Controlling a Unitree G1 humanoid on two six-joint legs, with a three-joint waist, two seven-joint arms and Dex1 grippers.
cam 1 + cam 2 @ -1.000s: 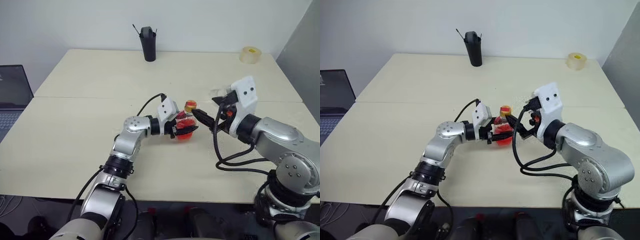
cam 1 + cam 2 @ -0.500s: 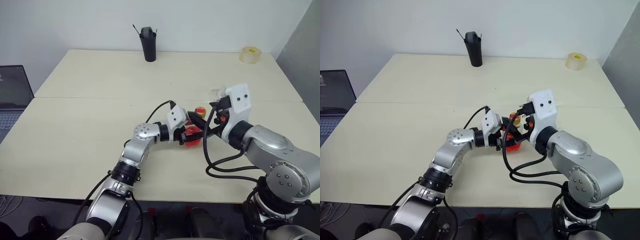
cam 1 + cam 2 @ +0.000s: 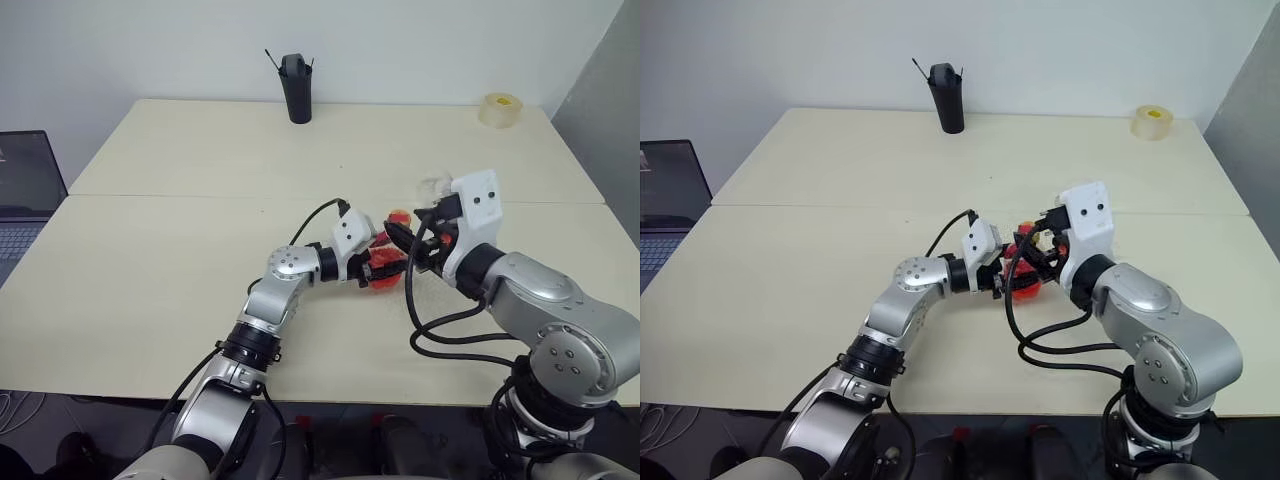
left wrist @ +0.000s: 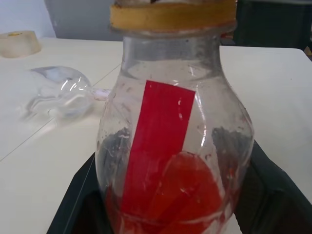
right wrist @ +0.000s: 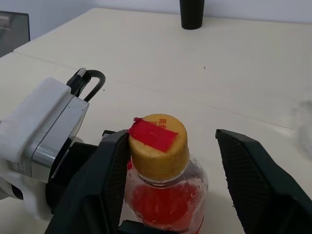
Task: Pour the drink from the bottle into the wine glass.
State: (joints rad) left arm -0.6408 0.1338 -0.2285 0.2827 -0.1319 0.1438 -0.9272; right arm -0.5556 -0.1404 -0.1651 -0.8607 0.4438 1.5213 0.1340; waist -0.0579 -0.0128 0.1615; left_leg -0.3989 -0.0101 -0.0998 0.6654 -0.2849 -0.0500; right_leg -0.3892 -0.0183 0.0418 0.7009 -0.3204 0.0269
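Note:
A small clear bottle [image 3: 384,268] stands upright above the table [image 3: 200,150], with red-orange drink [image 4: 190,195] in its lower part. A red strip [image 4: 158,141] runs down its side. My left gripper [image 3: 380,272] is shut on the bottle's body, and its black fingers [image 4: 270,195] press both sides. The right gripper [image 5: 170,139] is open around the yellow cap [image 5: 158,144], which carries red tape. One finger [image 5: 114,165] touches the cap while the other stands apart from it. Behind them the clear wine glass [image 4: 58,95] appears to lie on its side.
A tall black cup [image 3: 296,88] stands at the table's far edge. A roll of tape [image 3: 501,108] sits at the far right corner. A laptop [image 3: 25,190] is off the table's left side. A seam [image 3: 180,195] crosses the table.
The left gripper has carried the bottle slightly to the right. The right gripper's fingers have come to either side of the cap and narrowed around it.

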